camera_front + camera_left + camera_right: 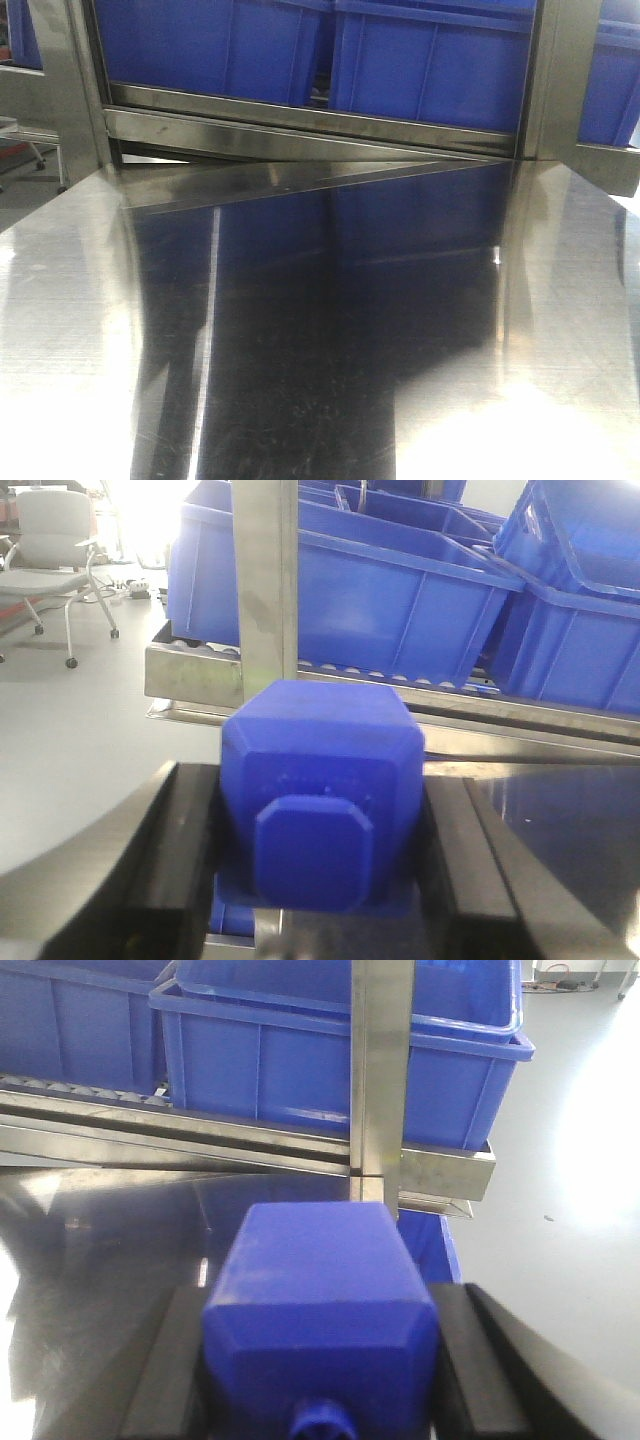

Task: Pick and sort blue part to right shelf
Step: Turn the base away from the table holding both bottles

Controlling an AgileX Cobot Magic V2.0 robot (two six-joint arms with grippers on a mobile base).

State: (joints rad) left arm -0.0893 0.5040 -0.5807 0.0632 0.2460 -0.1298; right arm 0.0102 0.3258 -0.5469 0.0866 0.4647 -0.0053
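In the left wrist view my left gripper (318, 855) is shut on a blue part (320, 780), a blocky piece with a raised square face, pressed between both black fingers (180, 850). In the right wrist view my right gripper (320, 1360) is shut on another blue part (320, 1310), a boxy piece with a small round stub at its near end, also gripped on both sides. Neither gripper nor either part shows in the front view. Both grippers point toward the shelf rack of blue bins.
A shiny steel table (320, 340) fills the front view. Behind it a steel roller shelf (300, 125) carries blue bins (430, 60). Steel uprights (265, 590) (380, 1070) stand right ahead of each gripper. An office chair (55, 550) stands on the floor far left.
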